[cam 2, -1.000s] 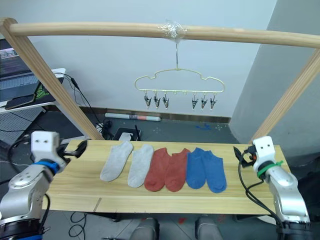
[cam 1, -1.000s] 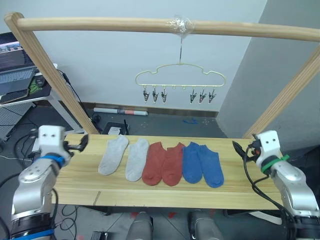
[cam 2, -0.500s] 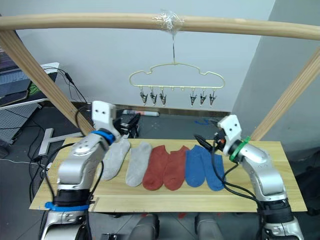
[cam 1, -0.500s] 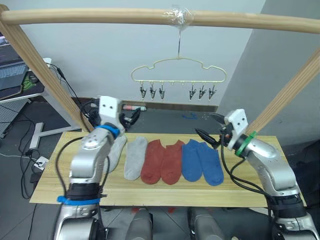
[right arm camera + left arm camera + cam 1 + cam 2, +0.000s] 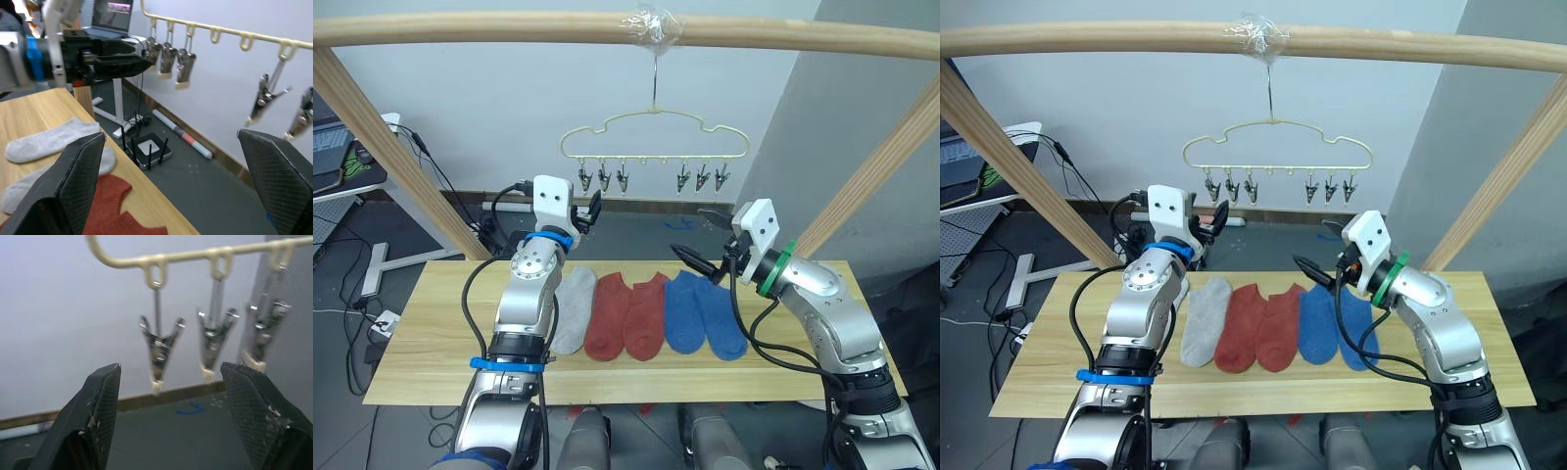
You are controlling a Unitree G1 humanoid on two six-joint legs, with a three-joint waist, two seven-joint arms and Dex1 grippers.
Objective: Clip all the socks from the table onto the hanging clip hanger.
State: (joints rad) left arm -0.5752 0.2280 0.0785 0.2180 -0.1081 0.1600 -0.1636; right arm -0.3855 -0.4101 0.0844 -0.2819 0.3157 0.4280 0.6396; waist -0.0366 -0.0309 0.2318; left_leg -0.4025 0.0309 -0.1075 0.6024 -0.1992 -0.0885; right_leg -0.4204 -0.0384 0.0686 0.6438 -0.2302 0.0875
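Socks [image 5: 651, 315] | flat row on table [image 5: 431, 333] | apparently six, leftmost partly hidden

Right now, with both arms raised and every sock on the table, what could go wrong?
1. Both tools, left and right, are open and empty near the hanger; a bump might swing it on its hook.
2. The socks lie edge to edge, so a grab may lift two.
3. The left arm covers part of the grey socks.
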